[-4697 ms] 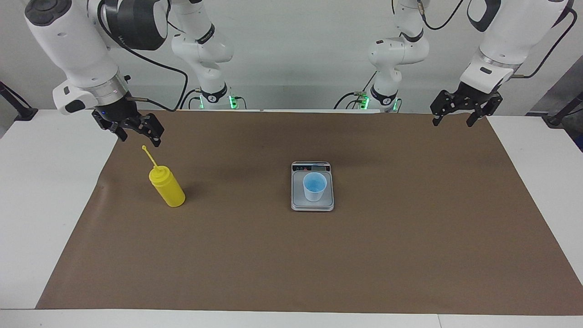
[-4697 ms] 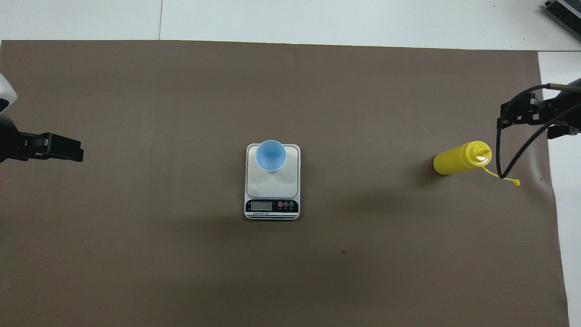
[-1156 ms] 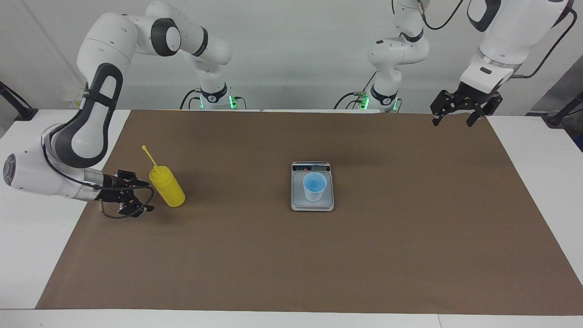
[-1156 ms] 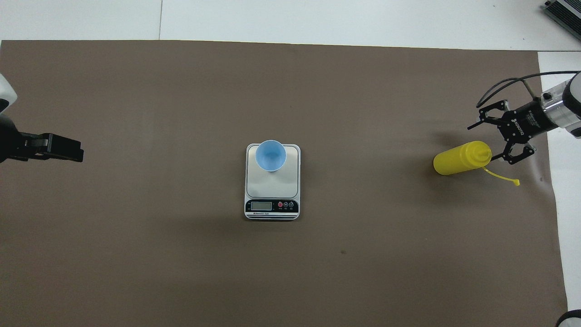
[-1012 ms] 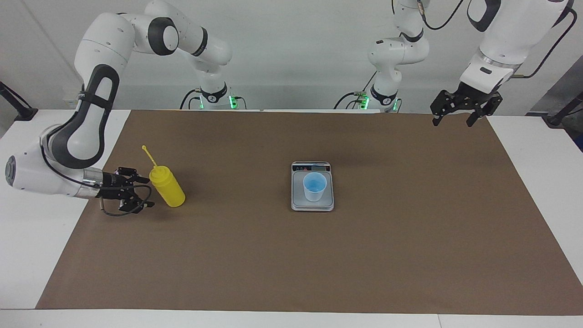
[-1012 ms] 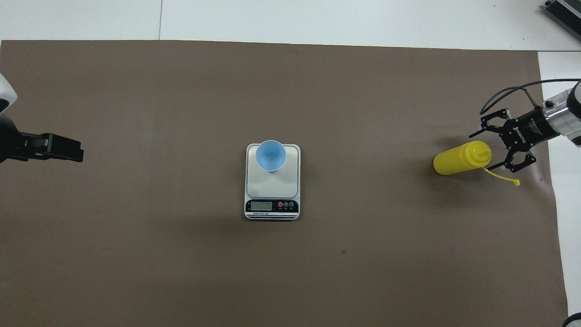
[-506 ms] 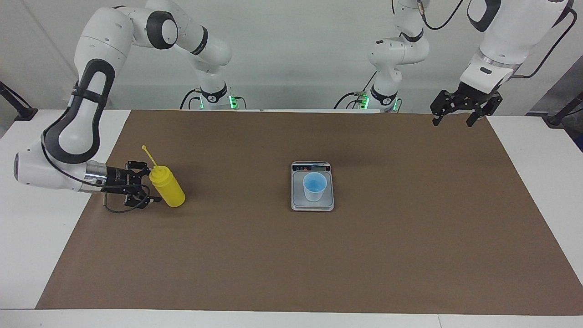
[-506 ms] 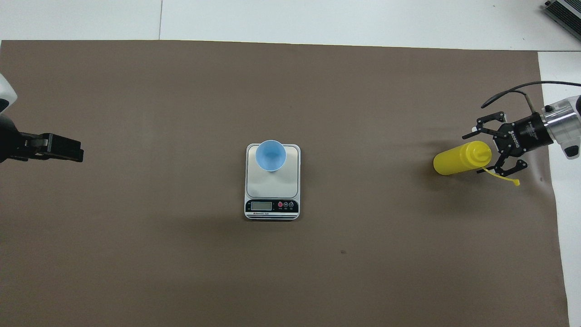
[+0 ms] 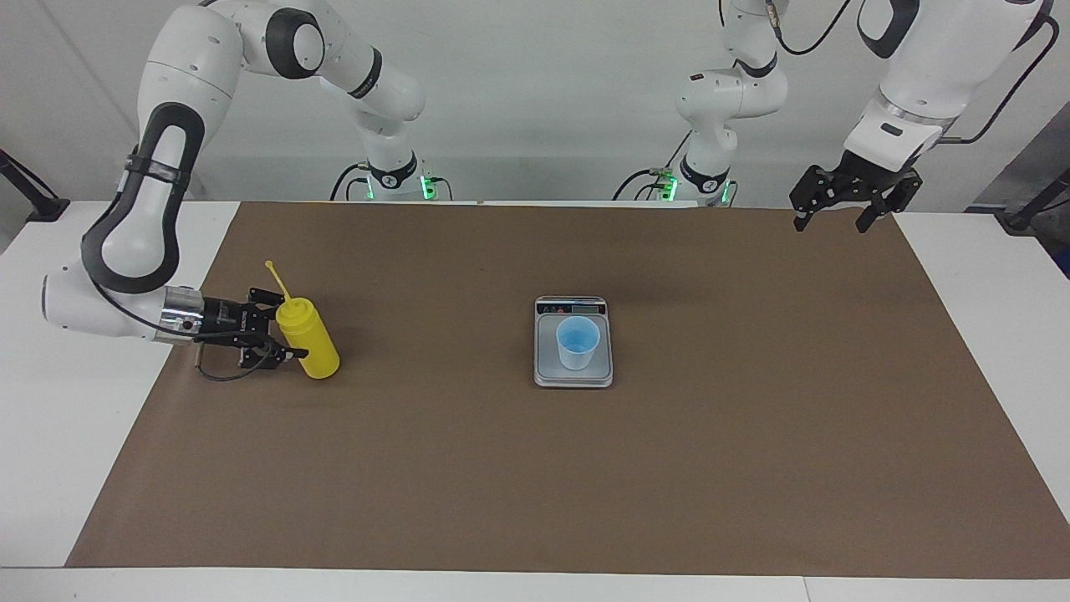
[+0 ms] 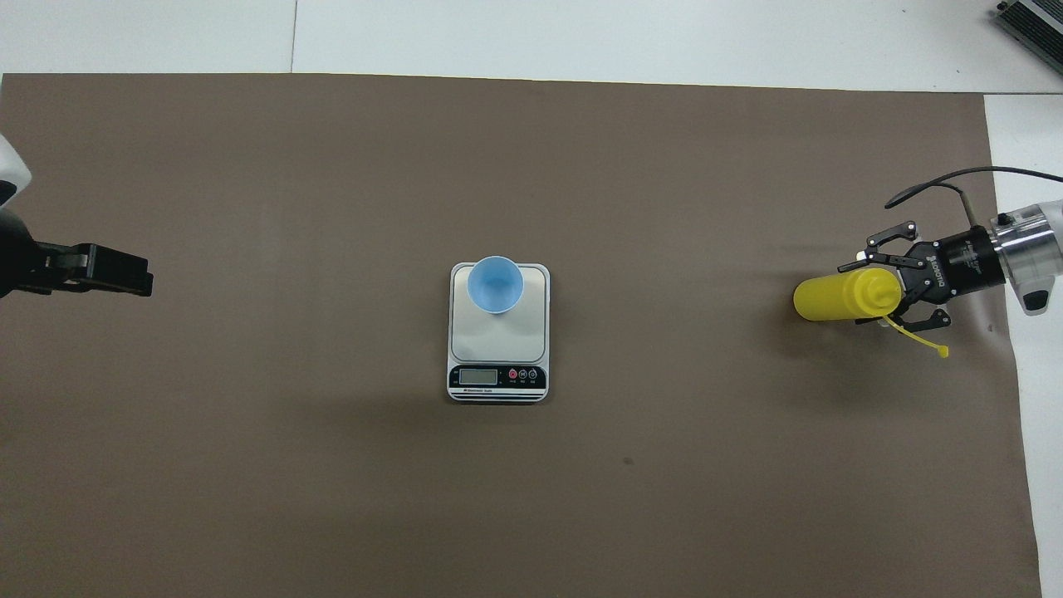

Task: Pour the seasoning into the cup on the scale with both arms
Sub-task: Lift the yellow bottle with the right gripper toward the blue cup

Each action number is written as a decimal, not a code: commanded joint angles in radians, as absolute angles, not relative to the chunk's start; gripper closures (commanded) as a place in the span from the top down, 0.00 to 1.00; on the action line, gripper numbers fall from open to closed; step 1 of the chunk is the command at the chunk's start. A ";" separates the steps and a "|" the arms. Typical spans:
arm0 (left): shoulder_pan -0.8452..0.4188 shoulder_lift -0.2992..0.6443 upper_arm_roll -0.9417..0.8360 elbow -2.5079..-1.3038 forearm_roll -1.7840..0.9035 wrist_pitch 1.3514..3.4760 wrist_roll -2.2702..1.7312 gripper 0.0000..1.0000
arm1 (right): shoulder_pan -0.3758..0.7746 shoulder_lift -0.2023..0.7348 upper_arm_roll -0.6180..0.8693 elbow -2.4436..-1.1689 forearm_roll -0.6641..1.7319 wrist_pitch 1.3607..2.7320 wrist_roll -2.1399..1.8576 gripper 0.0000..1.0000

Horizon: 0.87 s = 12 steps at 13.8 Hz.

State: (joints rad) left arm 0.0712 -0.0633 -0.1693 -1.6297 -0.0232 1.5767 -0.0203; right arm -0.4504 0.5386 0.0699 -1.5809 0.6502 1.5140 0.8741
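You have the brown mat under everything. Your left gripper waits over its corner, jaws spread. The scale sits mid-mat with the cup on it. Your right gripper pinches the upright yellow bottle at the right arm's end.

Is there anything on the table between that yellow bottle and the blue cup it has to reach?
Nothing visible. Only bare brown mat lies between the bottle and the cup on the scale.

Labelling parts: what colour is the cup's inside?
Bright blue inside the cup, clearest in the overhead view.
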 commanded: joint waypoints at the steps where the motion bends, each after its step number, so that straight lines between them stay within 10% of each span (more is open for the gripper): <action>1: 0.084 -0.078 -0.173 -1.643 -0.035 1.569 -0.009 1.00 | -0.466 0.503 0.080 -1.618 0.689 1.546 0.874 0.00; 12: 0.084 -0.078 -0.173 -1.643 -0.035 1.569 -0.009 1.00 | -0.086 0.379 0.086 -1.439 0.390 1.741 1.328 0.00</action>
State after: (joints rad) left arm 0.0712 -0.0633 -0.1693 -1.6297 -0.0232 1.5767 -0.0203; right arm -0.1535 0.3703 0.0863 -1.4971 0.4666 1.7386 1.2430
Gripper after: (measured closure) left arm 0.000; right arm 0.480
